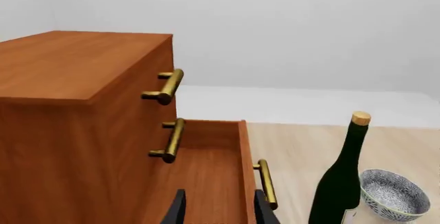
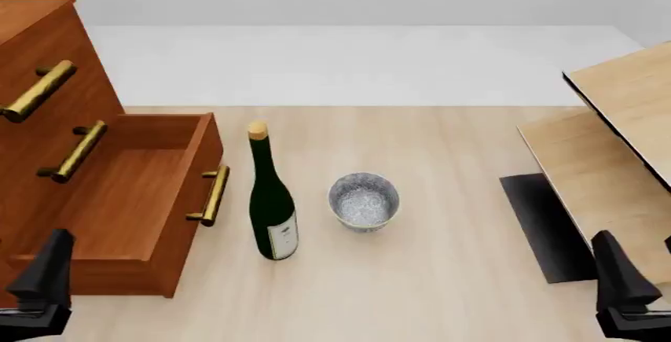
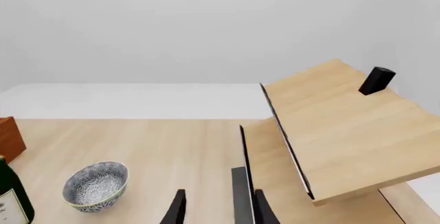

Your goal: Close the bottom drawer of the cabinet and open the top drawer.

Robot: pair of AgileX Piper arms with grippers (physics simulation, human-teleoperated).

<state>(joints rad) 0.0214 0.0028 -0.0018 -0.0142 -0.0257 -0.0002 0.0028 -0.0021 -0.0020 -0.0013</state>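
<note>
The reddish-brown cabinet stands at the table's left edge. Its bottom drawer is pulled far out, showing an empty wooden inside and a brass handle on its front. The top drawer sits flush in the cabinet, and its brass handle shows in the left wrist view above the middle one. My left gripper hovers open by the near corner of the bottom drawer, holding nothing. My right gripper is open and empty at the near right, far from the cabinet.
A dark green bottle with a cork stands just right of the open drawer's front. A patterned bowl sits beside it. Pale light-wood furniture and a black mat fill the right side.
</note>
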